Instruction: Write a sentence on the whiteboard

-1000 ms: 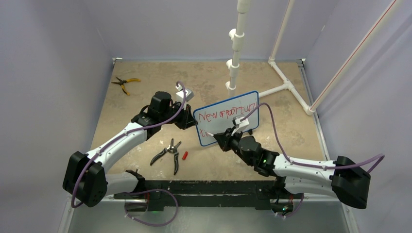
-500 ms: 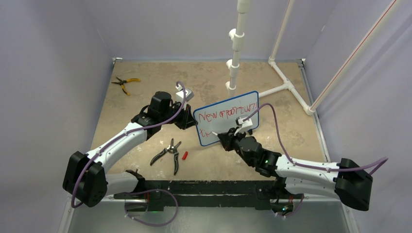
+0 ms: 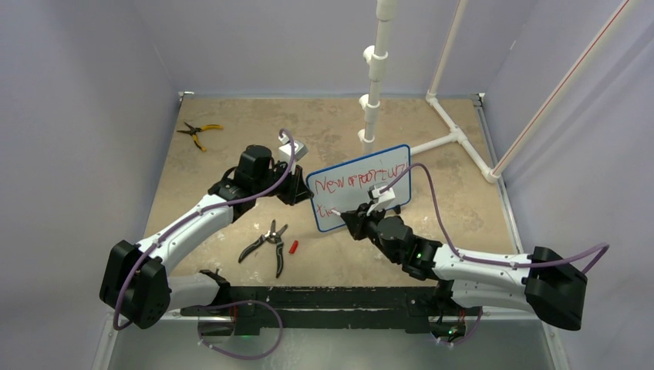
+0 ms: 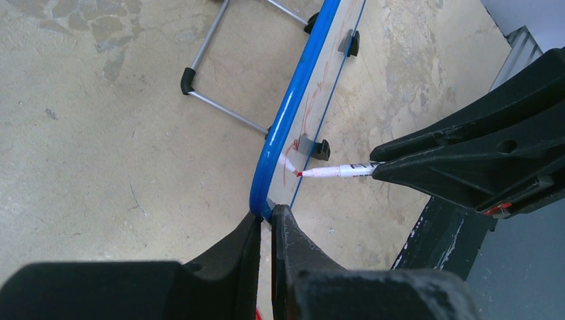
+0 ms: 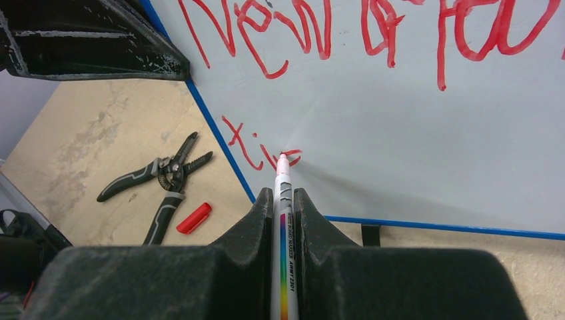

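The whiteboard (image 3: 359, 187) stands tilted mid-table, white with a thin blue frame (image 4: 286, 113). My left gripper (image 3: 297, 189) is shut on its left edge, fingertips (image 4: 268, 217) pinching the blue frame below the upper corner. The sentence (image 5: 320, 33) is red handwriting: a top row across the board (image 3: 361, 181) and a short second row (image 5: 256, 147) starting at the lower left. My right gripper (image 5: 278, 197) is shut on a white marker (image 5: 282, 200) with a rainbow stripe. The marker's red tip touches the board at the end of the second row, as the marker (image 4: 336, 171) shows from the side.
Black-handled pliers (image 3: 266, 243) and a red marker cap (image 3: 293, 247) lie on the table left of the right arm. Yellow-handled pliers (image 3: 197, 132) lie at the far left. A white pipe frame (image 3: 374, 77) rises behind the board. The board's wire stand (image 4: 220, 110) props it from behind.
The right arm swayed slightly to the right and back, with the marker tip staying on the lower row. The left arm and the board have not moved.
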Available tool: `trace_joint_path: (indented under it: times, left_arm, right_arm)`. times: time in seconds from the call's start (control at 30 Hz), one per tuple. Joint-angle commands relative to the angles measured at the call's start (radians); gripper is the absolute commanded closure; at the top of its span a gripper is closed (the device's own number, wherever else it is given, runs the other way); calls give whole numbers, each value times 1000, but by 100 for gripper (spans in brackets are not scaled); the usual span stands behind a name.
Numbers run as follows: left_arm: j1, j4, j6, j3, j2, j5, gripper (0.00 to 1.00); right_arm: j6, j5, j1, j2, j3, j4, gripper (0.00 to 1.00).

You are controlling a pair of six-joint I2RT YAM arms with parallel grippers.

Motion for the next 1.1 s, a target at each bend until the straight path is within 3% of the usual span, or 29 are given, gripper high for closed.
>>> trace_joint_path:
  times: [0.0, 1.07]
  left_arm:
    - [2, 31, 3, 3, -11, -3, 100]
    - [2, 32, 1, 1, -13, -2, 100]
  right_arm:
    - [-16, 3, -3, 14, 27, 54, 100]
    - [78, 104, -3, -40, 10, -112, 100]
